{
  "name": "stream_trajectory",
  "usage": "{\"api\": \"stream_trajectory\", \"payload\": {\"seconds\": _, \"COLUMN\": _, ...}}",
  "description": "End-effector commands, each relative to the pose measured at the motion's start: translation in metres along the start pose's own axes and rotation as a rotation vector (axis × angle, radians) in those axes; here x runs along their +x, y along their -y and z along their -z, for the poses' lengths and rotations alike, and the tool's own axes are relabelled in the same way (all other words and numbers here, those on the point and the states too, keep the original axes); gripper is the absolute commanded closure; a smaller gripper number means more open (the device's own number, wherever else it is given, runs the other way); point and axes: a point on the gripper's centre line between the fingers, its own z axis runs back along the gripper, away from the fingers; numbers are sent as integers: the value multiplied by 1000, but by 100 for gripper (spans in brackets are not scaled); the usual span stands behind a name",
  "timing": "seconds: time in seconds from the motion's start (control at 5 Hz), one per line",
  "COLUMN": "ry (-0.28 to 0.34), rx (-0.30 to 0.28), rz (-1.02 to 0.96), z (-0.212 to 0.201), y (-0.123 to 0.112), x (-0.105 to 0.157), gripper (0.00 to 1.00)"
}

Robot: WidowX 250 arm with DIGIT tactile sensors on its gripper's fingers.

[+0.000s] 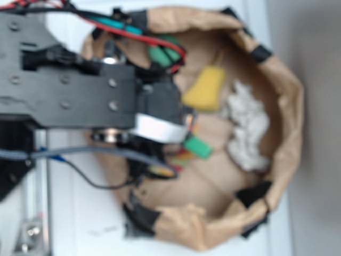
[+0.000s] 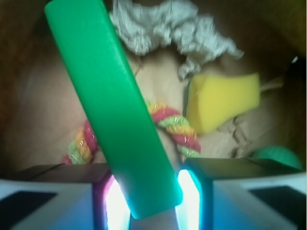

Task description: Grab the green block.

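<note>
Pinching the green block [image 2: 112, 110] between its fingers, the gripper [image 2: 152, 203] seems to have it; only lifting may remain.

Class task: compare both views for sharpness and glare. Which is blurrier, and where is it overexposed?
Exterior view: soft throughout, the green block smeared. Wrist view: sharper on the green block, glare blowing out the fingertips of the gripper; the yellow sponge slightly soft.
</note>
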Motion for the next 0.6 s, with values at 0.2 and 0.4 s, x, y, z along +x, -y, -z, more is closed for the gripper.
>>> {"api": "stream_trajectory", "payload": {"seconds": 0.2, "ry": -49, "rx": 8, "rz": -368, "z": -60, "y": -11, "x": 10, "gripper": 100}}
{"api": "stream_trajectory", "payload": {"seconds": 0.4, "ry": -60, "rx": 40, "rz": -371, "z": -49, "y": -5, "x": 14, "gripper": 100}}
